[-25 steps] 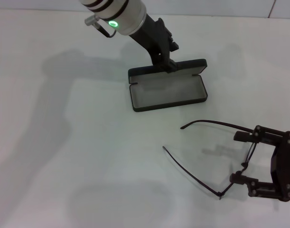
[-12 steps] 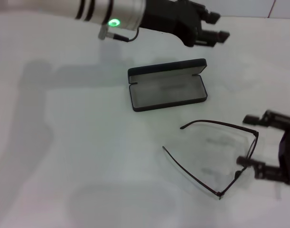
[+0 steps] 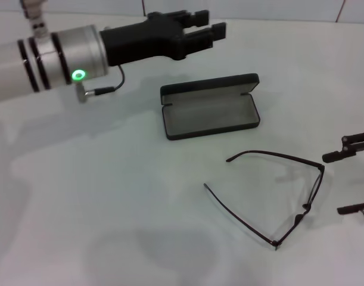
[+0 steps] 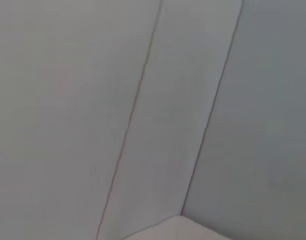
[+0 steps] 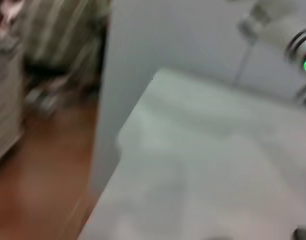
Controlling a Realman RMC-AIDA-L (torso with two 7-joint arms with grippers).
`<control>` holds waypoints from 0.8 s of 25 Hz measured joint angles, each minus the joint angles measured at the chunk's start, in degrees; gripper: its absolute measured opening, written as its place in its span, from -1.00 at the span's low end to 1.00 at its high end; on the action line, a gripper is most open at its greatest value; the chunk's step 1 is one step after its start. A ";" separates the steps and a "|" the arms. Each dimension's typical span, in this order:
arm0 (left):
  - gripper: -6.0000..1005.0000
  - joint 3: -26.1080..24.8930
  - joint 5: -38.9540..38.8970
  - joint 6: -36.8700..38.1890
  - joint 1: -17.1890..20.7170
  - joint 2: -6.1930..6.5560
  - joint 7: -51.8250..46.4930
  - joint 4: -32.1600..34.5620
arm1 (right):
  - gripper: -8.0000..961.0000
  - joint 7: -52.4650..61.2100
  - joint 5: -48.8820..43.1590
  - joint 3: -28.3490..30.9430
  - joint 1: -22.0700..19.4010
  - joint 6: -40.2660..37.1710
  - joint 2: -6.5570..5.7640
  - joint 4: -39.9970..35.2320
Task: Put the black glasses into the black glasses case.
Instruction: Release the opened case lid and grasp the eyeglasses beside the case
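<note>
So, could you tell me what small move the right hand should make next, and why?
Probably ease the right hand back in around the front of the black glasses and close: its fingers are spread and off the frame, which lies unfolded on the table, apart from the open black glasses case.

Lab-type rm: white table [image 3: 110,196], partitions [image 4: 67,100].

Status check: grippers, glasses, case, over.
Left gripper open, raised behind the black glasses case. Right gripper open beside the black glasses, which lie unfolded on the table. Case open, nothing inside. Nothing blocking.
</note>
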 joint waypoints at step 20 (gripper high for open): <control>0.42 0.01 -5.02 1.19 8.70 -0.51 3.19 4.69 | 0.50 10.10 -22.22 -29.46 15.22 4.79 1.27 -7.31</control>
